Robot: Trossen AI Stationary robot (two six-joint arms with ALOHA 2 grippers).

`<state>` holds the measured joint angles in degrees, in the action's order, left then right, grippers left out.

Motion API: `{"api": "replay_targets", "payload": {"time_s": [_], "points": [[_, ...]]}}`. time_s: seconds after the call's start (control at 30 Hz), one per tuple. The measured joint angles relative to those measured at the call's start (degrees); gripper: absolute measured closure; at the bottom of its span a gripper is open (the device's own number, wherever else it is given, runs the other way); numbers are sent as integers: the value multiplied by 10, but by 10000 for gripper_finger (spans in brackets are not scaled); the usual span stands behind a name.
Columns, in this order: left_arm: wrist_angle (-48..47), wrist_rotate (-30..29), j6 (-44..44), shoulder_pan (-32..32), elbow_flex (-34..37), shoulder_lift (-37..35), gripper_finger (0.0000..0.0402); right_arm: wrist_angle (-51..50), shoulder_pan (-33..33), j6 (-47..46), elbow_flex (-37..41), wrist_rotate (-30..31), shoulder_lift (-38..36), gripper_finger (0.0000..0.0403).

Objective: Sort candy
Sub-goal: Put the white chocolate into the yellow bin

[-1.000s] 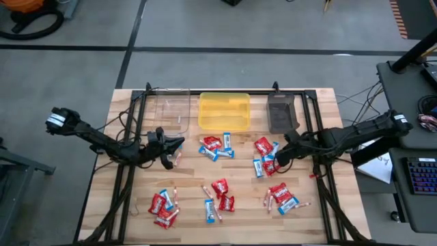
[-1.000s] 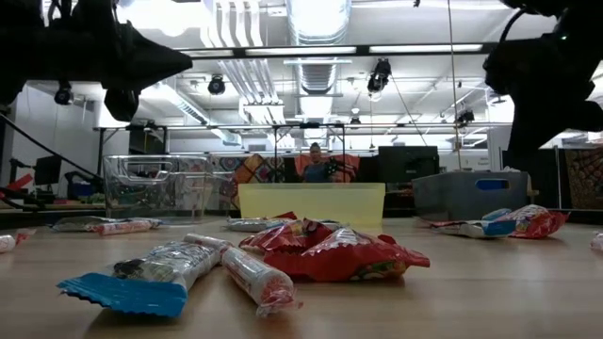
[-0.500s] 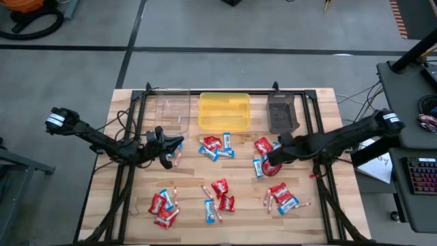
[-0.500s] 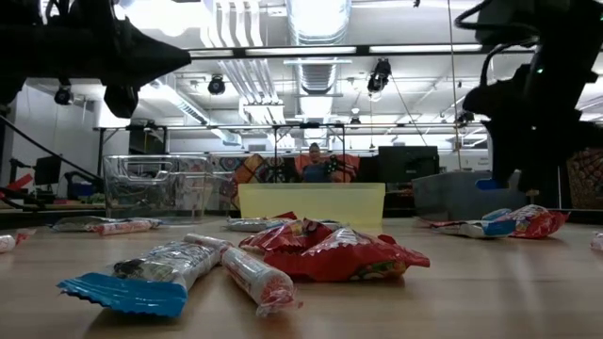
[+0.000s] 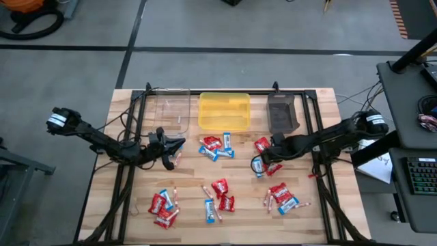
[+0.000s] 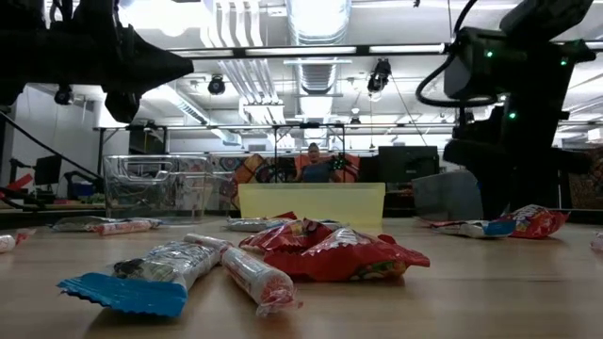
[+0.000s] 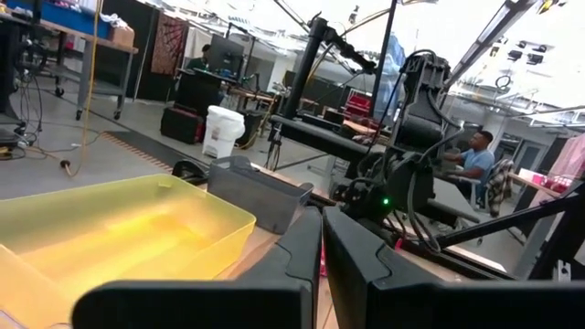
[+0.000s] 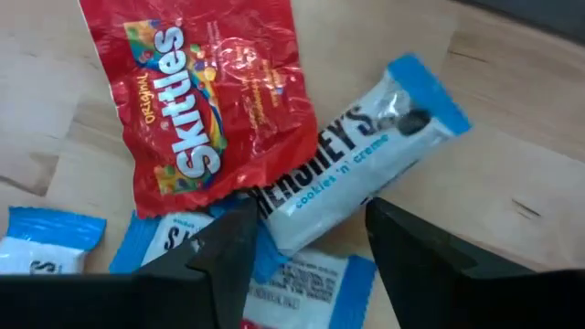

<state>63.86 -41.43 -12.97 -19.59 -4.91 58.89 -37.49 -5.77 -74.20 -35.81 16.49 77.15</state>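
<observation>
Candy lies in loose clusters on the wooden table (image 5: 136,219): red packets, blue-and-white bars, thin pinkish sticks. My right gripper (image 8: 306,251) (image 5: 263,164) points steeply down, open, over the cluster right of centre. Its fingers stand on either side of the near end of a blue-and-white bar (image 8: 361,160), which lies partly on a red packet (image 8: 206,100) and on other bars (image 8: 174,238). I cannot tell whether they touch it. My left gripper (image 5: 176,145) (image 7: 321,228) hangs shut and empty above the table's left half, pointing roughly level.
Along the far edge stand a clear tray (image 5: 172,109), a yellow tray (image 5: 224,111) and a dark tray (image 5: 281,113). More candy clusters lie at centre (image 5: 217,145), near left (image 5: 164,205), near centre (image 5: 220,195) and near right (image 5: 283,197). A person (image 6: 315,160) sits beyond the table.
My right gripper has come down and moved toward the table's left, over the candy cluster right of centre, tipping to point more steeply down. The candy lies where it was.
</observation>
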Motion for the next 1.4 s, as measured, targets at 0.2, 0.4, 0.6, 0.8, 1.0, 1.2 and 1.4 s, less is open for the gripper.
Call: {"api": "replay_targets", "payload": {"time_s": [0.2, 0.4, 0.6, 0.8, 1.0, 1.2, 1.4], "points": [[0, 0, 0, 0, 0, 0, 402, 13, 4, 8, -1, 2, 26, 277], [0, 0, 0, 0, 0, 1, 402, 11, 4, 16, -1, 5, 31, 366], [-4, 0, 0, 0, 0, 3, 402, 4, 5, 23, -2, -5, 9, 393], [-7, -1, 2, 0, 0, 9, 402, 3, 5, 35, -1, -4, -47, 394], [-8, 0, -32, 0, 0, 9, 402, 6, 4, 44, -1, -5, -113, 394], [12, -1, -95, 0, 0, 9, 402, 6, 4, 66, -1, 22, -174, 394], [-25, 0, -101, 0, 0, 13, 402, 8, 4, 152, -1, 78, -203, 394]]}}
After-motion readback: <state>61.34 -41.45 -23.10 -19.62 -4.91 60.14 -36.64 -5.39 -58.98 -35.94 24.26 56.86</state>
